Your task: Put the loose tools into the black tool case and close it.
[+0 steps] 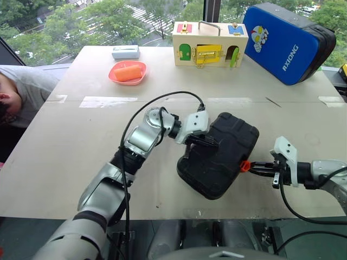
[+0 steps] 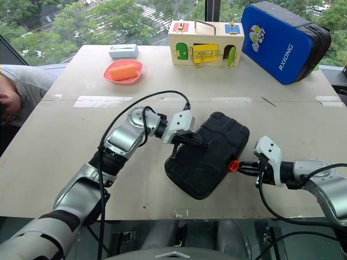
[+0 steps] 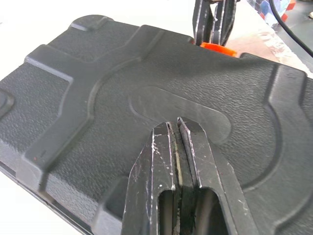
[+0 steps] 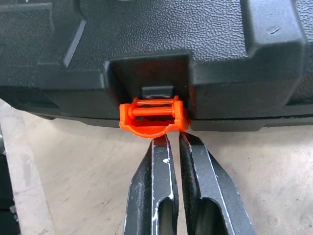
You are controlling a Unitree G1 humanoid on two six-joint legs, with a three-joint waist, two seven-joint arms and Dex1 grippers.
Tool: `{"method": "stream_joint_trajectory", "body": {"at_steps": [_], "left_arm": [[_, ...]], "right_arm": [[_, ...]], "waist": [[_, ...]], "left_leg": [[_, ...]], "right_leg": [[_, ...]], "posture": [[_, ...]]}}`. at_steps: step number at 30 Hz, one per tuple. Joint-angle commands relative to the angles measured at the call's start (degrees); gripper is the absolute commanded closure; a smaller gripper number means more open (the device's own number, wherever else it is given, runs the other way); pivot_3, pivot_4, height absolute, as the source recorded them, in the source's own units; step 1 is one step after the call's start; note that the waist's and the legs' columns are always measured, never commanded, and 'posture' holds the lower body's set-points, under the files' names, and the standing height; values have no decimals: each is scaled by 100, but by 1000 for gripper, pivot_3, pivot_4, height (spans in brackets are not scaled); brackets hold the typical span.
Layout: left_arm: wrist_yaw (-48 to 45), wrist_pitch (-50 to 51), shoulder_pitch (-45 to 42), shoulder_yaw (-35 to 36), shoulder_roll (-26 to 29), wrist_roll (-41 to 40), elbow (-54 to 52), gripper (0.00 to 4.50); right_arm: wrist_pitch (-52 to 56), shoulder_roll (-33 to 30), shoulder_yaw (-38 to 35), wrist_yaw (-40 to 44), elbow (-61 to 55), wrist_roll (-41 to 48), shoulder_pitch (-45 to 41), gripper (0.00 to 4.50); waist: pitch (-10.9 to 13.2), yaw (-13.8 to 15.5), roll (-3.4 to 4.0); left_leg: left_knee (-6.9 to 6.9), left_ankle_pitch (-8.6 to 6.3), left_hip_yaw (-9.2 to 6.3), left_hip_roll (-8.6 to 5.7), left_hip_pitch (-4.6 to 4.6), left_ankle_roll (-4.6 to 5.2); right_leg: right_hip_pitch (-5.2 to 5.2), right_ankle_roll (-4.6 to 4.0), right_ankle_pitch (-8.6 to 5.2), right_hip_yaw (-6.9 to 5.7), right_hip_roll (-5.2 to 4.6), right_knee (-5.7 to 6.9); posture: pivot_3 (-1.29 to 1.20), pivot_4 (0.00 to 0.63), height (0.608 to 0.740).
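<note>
The black tool case [image 1: 225, 157] lies flat on the table, turned at an angle, ribbed shell up. My left gripper [image 1: 205, 142] is shut, its fingertips [image 3: 174, 126] resting on the lid's middle part. An orange latch [image 4: 154, 116] hangs on the case's right side wall. My right gripper [image 4: 172, 141] is shut and holds nothing, its tips right at the latch's lower edge. In the left wrist view, the right gripper [image 3: 213, 22] rises behind the latch [image 3: 215, 47]. The loose tools are out of view.
At the back stand a wooden box with coloured doors [image 1: 209, 43] and a blue padded bag [image 1: 284, 43]. A pink bowl with an orange item [image 1: 128, 72] and a small pale box [image 1: 126, 52] sit back left. A person [image 1: 16, 92] leans at the table's left edge.
</note>
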Motion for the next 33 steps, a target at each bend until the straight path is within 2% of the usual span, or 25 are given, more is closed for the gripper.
{"method": "stream_joint_trajectory", "body": {"at_steps": [1, 10, 14, 17, 18, 19, 20, 23, 24, 26, 27, 30, 33], "left_arm": [[59, 66, 289, -487, -107, 485, 349, 4469], [45, -6, 362, -531, -174, 556, 328, 4469], [125, 7, 397, -373, -184, 540, 292, 4469], [285, 558, 489, 197, 116, 193, -72, 4469], [195, 873, 568, 459, 341, -58, -314, 3808], [84, 1183, 668, 718, 592, -328, -575, 3602], [-29, 1519, 804, 1027, 917, -635, -873, 3094], [-276, 2566, 1283, 1887, 1878, -1555, -1692, 1640], [-332, 2950, 1499, 2264, 2258, -1857, -1921, 1250], [-432, 3607, 2061, 3140, 3071, -2343, -2337, 187], [-416, 3820, 2336, 3556, 3361, -2518, -2508, 0], [-245, 4162, 3069, 4536, 3777, -2810, -2806, 0], [-9, 4348, 3721, 5174, 3769, -3015, -3253, 0]], "right_arm": [[-76, 164, -316, 18, -922, 654, -202, 4500], [239, 308, -456, -148, -1118, 854, -223, 4500], [-237, 54, -406, 113, -1056, 491, 70, 4500], [-1014, -314, -844, 501, -864, 104, 624, 4500], [-1229, -418, -1047, 676, -707, 65, 752, 4500], [-1344, -490, -1274, 892, -552, 166, 848, 4005], [-1352, -580, -1559, 1172, -392, 386, 940, 3686], [-1457, -828, -2201, 1869, 88, 729, 1119, 2121], [-1514, -956, -2371, 2085, 333, 735, 1131, 1718], [-1470, -1328, -2713, 2601, 926, 784, 1127, 686], [-1410, -1498, -2840, 2805, 1178, 831, 1090, 204], [-1253, -1783, -2989, 3110, 1664, 990, 887, 95], [-1299, -1793, -2867, 3148, 1884, 988, 639, 95]], "waist": [[0, -1, 0], [-43, 3, -1], [-55, 142, 7], [-54, 116, 7], [-54, 74, 8], [-50, 20, 12], [-47, -52, 10], [-38, -215, 20], [-33, -232, 23], [-16, -237, 26], [-9, -219, 28], [0, -80, 29], [4, 27, 32]], "left_leg": [[0, 0, 0, 0, 0, 0], [-8, -14, 0, 2, 21, 23], [-7, -19, -9, -3, 29, 33], [-7, -21, -6, -6, 27, 34], [-9, -16, -5, -6, 24, 25], [-12, -15, -3, -5, 24, 25], [-19, -16, 2, -2, 31, 26], [-41, -22, 3, 12, 56, 37], [-47, -22, 2, 19, 60, 37], [-53, -23, 4, 29, 46, 36], [-59, -22, 5, 29, 37, 34], [-62, -9, 9, 23, 27, 6], [-63, -9, 10, 11, 26, 6]], "right_leg": [[0, 0, 0, 0, 0, 0], [14, 0, 0, 4, 1, 0], [36, 1, -1, -14, -6, -28], [44, 4, -3, -11, -9, -41], [42, 5, -3, -9, -9, -41], [40, 4, -3, -7, -8, -39], [37, 4, -3, 6, -2, -33], [36, -4, -3, 31, 21, -18], [35, -10, -3, 30, 28, -19], [14, -16, -5, 34, 35, -20], [3, -16, -5, 35, 33, -25], [1, -14, -4, 30, 17, -46], [5, -13, -4, 27, -6, -50]], "posture": [[0, 150, 735], [0, 150, 735], [0, 150, 735], [0, 150, 735], [0, 150, 735], [0, 150, 735], [0, 150, 735], [0, 150, 735], [0, 150, 735], [0, 150, 735], [0, 150, 735], [0, 150, 735], [0, 150, 735]]}}
